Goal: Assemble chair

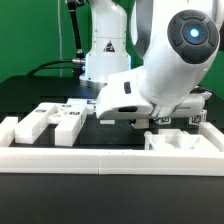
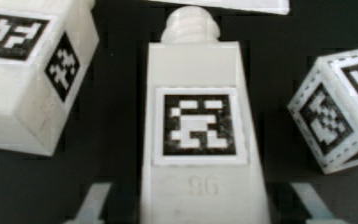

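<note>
A long white chair bar (image 2: 202, 110) with a round peg at its far end and a black-and-white tag on its face lies on the black table. My gripper (image 2: 202, 203) straddles its near end, one finger (image 2: 99, 198) on each side, closing on the bar. Two more tagged white chair pieces lie close by, a large block (image 2: 34, 75) on one side and a smaller one (image 2: 341, 105) on the other. In the exterior view the arm's white hand (image 1: 125, 98) is low over the table and hides part of the bar.
A low white border rail (image 1: 90, 157) runs along the table's front. Loose white chair pieces (image 1: 45, 120) lie at the exterior view's left, and another (image 1: 178, 140) lies by the rail at its right. The robot base (image 1: 105, 50) stands behind.
</note>
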### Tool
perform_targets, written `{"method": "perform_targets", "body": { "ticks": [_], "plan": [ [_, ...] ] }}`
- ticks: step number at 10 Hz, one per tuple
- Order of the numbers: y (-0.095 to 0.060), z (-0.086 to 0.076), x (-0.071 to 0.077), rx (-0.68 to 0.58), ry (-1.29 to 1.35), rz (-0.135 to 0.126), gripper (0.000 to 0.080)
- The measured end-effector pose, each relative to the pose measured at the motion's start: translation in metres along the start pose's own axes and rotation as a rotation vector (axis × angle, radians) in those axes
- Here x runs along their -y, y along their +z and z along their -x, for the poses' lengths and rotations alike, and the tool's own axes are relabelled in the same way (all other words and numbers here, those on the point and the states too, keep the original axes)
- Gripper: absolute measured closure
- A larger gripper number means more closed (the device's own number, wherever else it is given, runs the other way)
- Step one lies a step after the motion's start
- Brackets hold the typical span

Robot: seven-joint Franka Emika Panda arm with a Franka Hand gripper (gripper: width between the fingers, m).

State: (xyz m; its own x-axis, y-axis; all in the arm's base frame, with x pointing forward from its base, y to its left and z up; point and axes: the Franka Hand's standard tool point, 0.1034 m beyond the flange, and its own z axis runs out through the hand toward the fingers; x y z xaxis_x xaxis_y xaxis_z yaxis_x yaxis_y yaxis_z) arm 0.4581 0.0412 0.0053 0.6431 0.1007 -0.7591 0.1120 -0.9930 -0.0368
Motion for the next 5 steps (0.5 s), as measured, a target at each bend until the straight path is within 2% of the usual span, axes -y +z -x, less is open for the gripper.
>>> {"method": "perform_targets", "body": {
  "ticks": [3, 5],
  "plan": [
    [-0.0021, -0.0008, 0.0008, -0.004, -0.001, 0.001, 0.0511],
    [-0.0087, -0.0027, 0.0007, -0.016, -0.003, 0.002, 0.0511]
  ]
}}
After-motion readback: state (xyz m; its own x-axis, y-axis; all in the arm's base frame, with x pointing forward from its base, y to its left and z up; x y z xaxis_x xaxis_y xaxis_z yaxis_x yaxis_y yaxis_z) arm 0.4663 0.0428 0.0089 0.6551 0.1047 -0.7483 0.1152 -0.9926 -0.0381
